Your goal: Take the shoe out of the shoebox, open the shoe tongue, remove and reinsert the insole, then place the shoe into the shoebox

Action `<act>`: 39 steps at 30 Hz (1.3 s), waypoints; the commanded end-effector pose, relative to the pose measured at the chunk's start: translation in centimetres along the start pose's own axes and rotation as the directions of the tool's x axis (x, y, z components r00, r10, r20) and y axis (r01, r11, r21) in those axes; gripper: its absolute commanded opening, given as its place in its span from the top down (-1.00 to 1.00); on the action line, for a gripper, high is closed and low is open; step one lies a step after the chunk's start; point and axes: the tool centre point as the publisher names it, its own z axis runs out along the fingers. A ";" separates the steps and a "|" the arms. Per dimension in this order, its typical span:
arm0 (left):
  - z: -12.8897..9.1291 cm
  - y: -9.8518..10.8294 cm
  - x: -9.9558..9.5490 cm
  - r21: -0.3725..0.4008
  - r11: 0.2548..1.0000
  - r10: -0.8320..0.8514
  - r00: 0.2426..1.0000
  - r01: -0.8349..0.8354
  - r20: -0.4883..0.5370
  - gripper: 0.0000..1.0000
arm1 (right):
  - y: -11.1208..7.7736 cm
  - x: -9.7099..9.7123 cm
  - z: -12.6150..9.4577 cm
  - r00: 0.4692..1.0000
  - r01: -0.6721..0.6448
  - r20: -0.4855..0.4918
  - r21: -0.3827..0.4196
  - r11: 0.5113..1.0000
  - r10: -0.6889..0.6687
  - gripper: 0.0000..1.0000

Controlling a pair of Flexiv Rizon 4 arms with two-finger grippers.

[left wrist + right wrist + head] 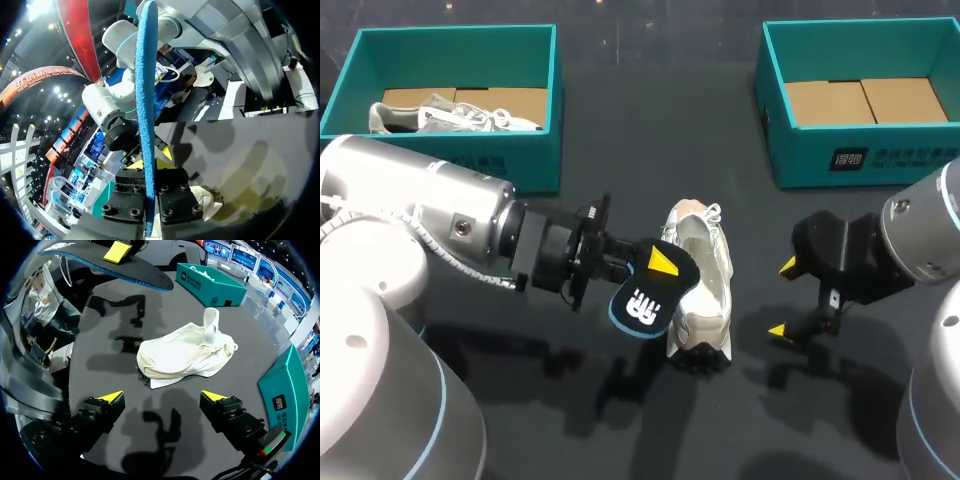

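Left gripper [660, 265] pinches the dark, blue-edged foam insole [642, 305] just left of the centre-frame cream mesh shoe [705, 285] — lengthwise up-frame — right gripper [782, 298] agape.

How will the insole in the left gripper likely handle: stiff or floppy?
Probably thin and light: edge-on in the left wrist view the insole is a narrow strip. It seems fairly stiff, standing straight out from the left gripper without drooping. It may flex when pressed into the shoe.

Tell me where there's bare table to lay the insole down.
Bare table lies between the left shoebox and right shoebox, and on the robot's side of the shoe. The middle is crowded: left pincer with the insole, shoe, right pincer.
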 end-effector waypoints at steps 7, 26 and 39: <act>1.0 1.9 1.2 -0.005 1.000 -0.029 0.999 0.029 0.026 1.00 | 0.7 -0.5 3.7 0.998 0.059 -0.011 0.005 0.998 -0.059 -1.00; 0.2 4.1 2.5 0.010 0.996 -0.087 0.996 0.087 0.020 1.00 | 1.5 -1.2 6.8 0.999 0.045 -0.019 0.029 0.999 -0.045 -1.00; 1.1 4.3 3.4 0.025 0.993 -0.115 0.993 0.115 0.007 1.00 | 1.3 -1.9 7.5 1.000 0.027 -0.005 0.034 0.999 -0.026 -1.00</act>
